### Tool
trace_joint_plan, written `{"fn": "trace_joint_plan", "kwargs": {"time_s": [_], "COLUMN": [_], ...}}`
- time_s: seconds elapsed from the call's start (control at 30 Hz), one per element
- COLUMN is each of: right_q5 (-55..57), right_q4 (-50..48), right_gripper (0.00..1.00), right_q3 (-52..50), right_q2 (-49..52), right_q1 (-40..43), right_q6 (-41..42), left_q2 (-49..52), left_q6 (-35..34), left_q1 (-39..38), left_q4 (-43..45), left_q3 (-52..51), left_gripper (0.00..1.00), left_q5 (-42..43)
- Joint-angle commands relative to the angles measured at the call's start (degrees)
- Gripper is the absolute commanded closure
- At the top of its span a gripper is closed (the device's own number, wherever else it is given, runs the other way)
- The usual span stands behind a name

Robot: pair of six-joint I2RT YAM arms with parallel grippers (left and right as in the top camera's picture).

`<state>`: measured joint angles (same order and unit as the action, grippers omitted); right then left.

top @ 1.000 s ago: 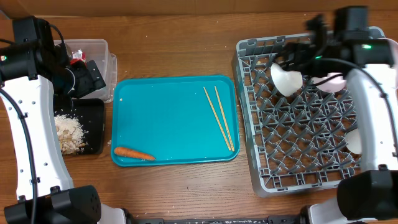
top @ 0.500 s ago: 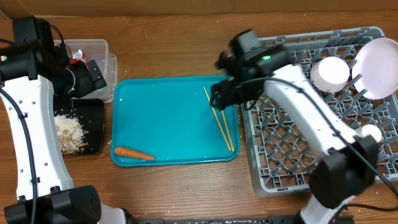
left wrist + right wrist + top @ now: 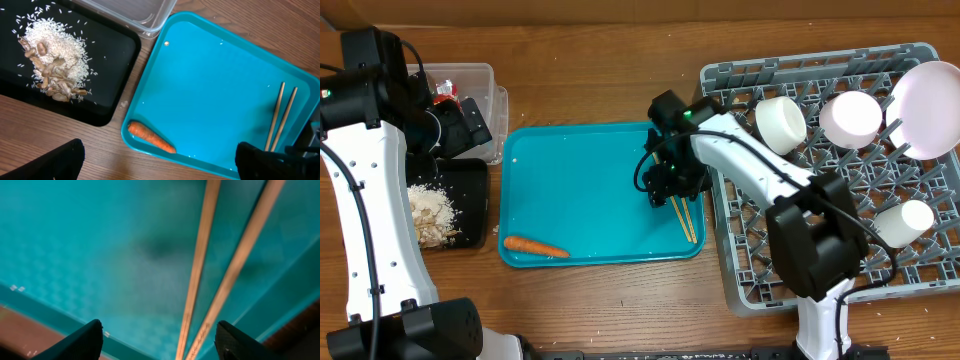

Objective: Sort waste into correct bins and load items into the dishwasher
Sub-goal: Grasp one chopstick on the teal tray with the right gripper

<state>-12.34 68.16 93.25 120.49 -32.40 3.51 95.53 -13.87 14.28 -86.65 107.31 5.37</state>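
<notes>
A teal serving tray (image 3: 580, 190) lies flat at the centre of the wooden table (image 3: 620, 80), long sides running nine to three o'clock

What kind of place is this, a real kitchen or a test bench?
Most likely a test bench set up as a dish-clearing station: a wooden table, a grey dish rack holding white bowls, and a teal tray with chopsticks and a carrot.

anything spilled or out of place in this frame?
Mainly the carrot: it lies alone at the lower-left corner of the teal tray in the overhead view, not in a bin. The rice is a loose heap with stray grains, nearly all inside the black tray. The chopsticks lie side by side, slightly splayed.
</notes>
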Motion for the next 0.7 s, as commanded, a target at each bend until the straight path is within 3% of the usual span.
{"fn": "trace_joint_plan", "kwargs": {"time_s": [0.0,0.5,0.57,0.67], "right_q5": [4.39,7.39,7.37,7.15], "right_q4": [-1.14,-8.70,-8.76,-8.48], "right_gripper": [0.26,0.31,0.38,0.68], "right_q3": [-0.44,-7.76,-8.76,-9.20], "right_q2": [1.09,2.78,2.78,2.78], "right_q1": [-1.49,-3.21,-3.21,-3.28], "right_q6": [2.56,4.68,5.49,7.32], "left_q2": [0.09,0.11,0.11,0.11], "left_q6": [-0.96,-0.98,-0.98,-0.98], "left_q1": [-0.07,-0.07,-0.07,-0.07], "left_q4": [-0.13,0.02,0.20,0.42], "left_q3": [0.39,-1.42,-1.81,-2.25], "left_gripper": [0.02,0.02,0.02,0.02], "left_q5": [0.44,0.59,0.59,0.61]}}
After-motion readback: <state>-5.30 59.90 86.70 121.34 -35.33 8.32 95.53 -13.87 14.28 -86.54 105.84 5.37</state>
